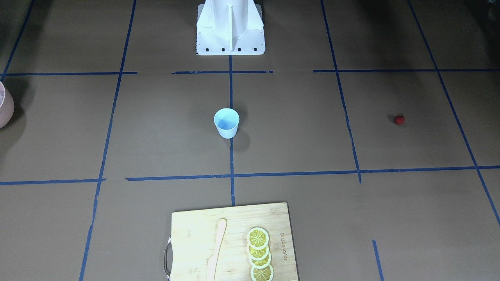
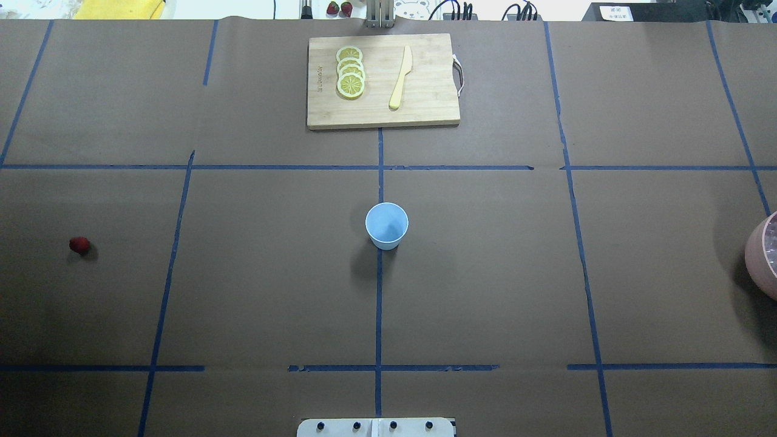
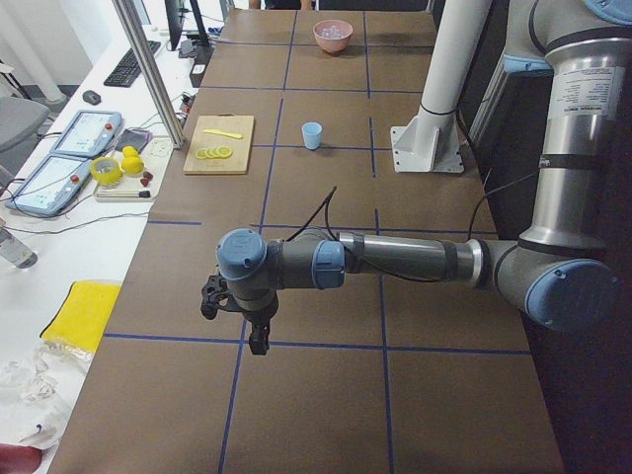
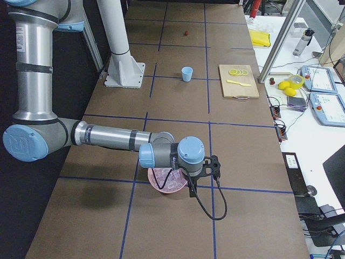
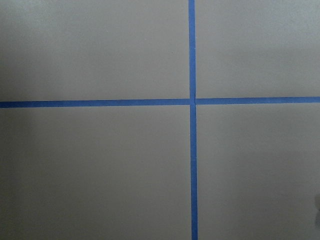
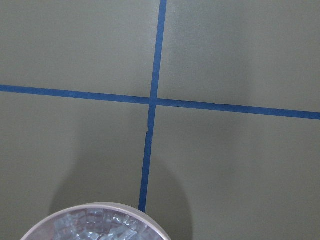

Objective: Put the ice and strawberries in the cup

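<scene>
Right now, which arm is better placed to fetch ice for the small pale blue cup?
Right: its tool hangs by the pinkish round bowl of clear ice cubes; the left arm is at the table's other end.

The left arm [image 3: 405, 259] and right arm [image 4: 108, 137] are silver-grey tubes with dark grey joints and pale blue round caps. The left end effector [image 3: 237, 321] and right end effector [image 4: 207, 167] are black. A thin black cable [image 4: 207, 208] loops toward 6 o'clock from the right wrist. The white pedestal [image 1: 230, 27] has fins and dark bolt holes.
</scene>
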You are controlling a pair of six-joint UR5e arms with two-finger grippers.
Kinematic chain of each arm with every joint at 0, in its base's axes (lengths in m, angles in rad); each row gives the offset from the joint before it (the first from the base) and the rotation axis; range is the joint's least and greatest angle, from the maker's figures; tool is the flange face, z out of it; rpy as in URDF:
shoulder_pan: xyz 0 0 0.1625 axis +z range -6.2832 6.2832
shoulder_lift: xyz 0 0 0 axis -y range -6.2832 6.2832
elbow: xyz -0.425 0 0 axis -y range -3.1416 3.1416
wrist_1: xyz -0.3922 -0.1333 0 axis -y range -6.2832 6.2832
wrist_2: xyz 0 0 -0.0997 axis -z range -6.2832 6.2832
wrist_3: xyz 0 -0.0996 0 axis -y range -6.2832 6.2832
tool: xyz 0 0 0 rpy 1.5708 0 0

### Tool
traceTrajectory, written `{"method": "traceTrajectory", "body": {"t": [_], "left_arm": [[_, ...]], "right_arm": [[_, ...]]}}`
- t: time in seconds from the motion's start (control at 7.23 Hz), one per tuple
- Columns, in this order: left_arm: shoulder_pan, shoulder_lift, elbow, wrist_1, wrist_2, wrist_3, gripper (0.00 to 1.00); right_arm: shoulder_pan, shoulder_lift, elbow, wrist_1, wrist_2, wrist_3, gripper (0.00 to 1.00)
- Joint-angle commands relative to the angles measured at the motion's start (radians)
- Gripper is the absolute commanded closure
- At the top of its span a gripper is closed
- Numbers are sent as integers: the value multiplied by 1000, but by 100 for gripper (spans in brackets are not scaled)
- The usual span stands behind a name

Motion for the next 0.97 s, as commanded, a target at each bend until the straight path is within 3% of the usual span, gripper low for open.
{"method": "traceTrajectory", "body": {"t": [0.0, 0.42, 0.83], "left_arm": [[0, 0, -9, 0, -1, -1, 0], [0, 19, -32, 2, -1, -3, 0], [0, 17, -35, 2, -1, -4, 0]], "right_arm": [[-60, -2, 42, 3, -5, -1, 1], [-150, -80, 167, 3, -84, -4, 1], [-202, -131, 176, 81, -86, -15, 8]]}}
